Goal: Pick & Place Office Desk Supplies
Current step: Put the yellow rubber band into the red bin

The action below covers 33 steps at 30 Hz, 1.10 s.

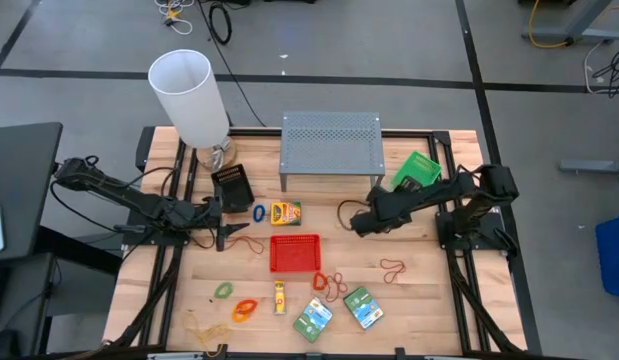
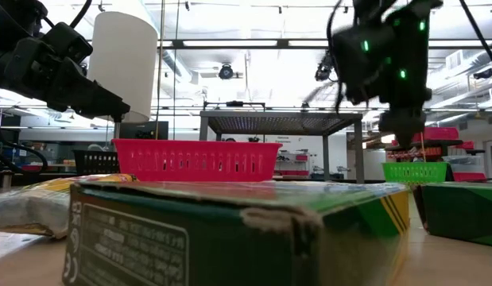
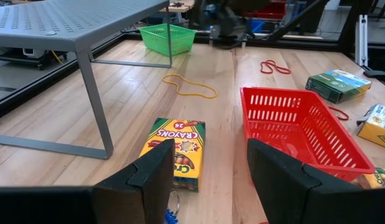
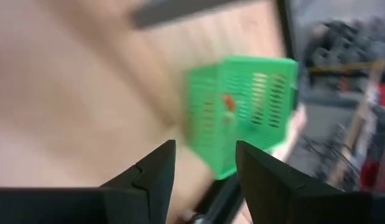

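Crayon box (image 3: pixel 175 151) just beyond open, empty left pincer (image 3: pixel 208 177) — right pincer (image 4: pixel 203 174) likewise parted, facing green tray (image 4: pixel 245 106)

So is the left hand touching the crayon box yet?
Apart. The left wrist view shows the open left hand above the crayon box, with bare box visible between its fingers.

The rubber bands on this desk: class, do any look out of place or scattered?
Yes. The rubber bands lie loose across the wooden table, none in the red tray: a red one to the right, an orange one and a green one near the front left. The red mesh tray looks empty.
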Tool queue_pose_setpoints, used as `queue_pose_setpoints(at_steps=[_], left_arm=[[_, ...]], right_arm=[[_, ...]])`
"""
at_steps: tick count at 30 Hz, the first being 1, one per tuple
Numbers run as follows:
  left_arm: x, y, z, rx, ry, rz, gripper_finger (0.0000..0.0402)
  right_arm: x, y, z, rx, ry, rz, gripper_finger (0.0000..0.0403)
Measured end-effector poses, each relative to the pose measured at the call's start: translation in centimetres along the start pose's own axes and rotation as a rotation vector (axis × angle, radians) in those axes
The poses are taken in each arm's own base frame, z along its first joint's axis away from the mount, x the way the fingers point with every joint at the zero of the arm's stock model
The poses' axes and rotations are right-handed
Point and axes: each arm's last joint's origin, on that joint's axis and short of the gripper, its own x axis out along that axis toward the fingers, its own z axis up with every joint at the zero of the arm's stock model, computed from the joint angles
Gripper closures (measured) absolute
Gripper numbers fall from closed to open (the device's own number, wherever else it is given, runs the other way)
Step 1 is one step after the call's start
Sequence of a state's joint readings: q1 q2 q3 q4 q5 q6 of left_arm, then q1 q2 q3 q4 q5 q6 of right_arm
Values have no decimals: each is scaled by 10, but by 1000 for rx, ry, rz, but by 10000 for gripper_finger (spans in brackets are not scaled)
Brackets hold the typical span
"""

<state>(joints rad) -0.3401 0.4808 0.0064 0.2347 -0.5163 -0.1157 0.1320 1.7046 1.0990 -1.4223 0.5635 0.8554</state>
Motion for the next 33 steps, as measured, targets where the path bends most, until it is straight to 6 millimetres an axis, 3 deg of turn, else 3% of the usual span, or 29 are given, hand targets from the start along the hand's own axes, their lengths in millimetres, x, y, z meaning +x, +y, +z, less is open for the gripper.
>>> queue_pose_setpoints(at_steps=[9,15,19,26,33], left_arm=[[0,0,0,-4,0,0,196],[0,0,0,-7,0,0,196],[0,0,0,-8,0,-1,196],[0,0,0,-8,0,-1,196],[0,0,0,-3,4,-1,196]], right_arm=[[-61,36,6,-149,-188,447,229],[-85,60,8,-295,-375,696,229],[-98,70,11,-356,-526,772,229],[-86,69,30,-395,-566,716,229],[-49,67,48,-474,-485,687,229]])
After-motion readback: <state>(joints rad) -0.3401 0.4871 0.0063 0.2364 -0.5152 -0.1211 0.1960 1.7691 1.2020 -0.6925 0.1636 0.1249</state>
